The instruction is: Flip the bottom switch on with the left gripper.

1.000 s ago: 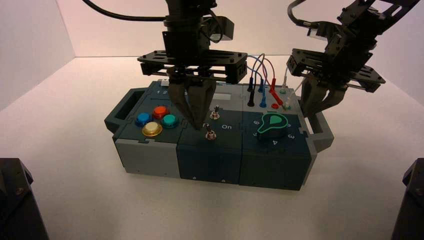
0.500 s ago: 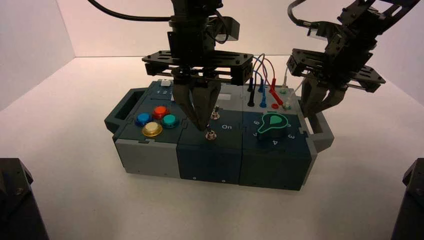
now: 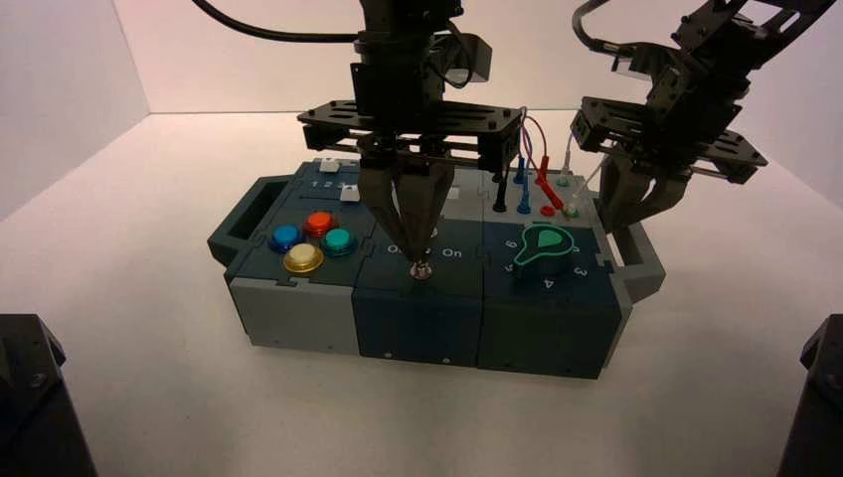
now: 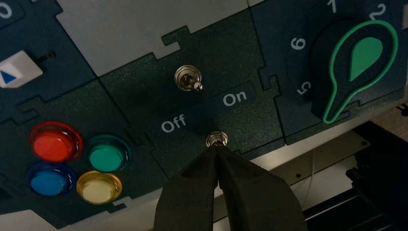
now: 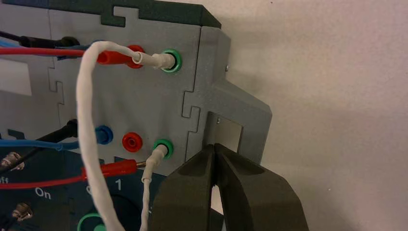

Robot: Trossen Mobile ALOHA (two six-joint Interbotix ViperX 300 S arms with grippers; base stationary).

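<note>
Left claw (image 4: 219, 150) clenched, tips touching bottom switch (image 4: 216, 139) on box (image 3: 298, 308) mid panel, between "Off" and "On" labels. Top switch (image 4: 187, 79) lever toward "On". Right claw (image 5: 215, 150) clenched, idle over box handle (image 5: 235, 113).

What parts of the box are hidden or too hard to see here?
- Bottom switch: left wrist view, the shut fingers of the left gripper cover its lever, so its position cannot be read.
- Top switch: high view, hidden behind the left gripper.
- Green knob: right wrist view, cut off by the picture edge.
- Slider numbers: high view, only the first few can be read.
</note>
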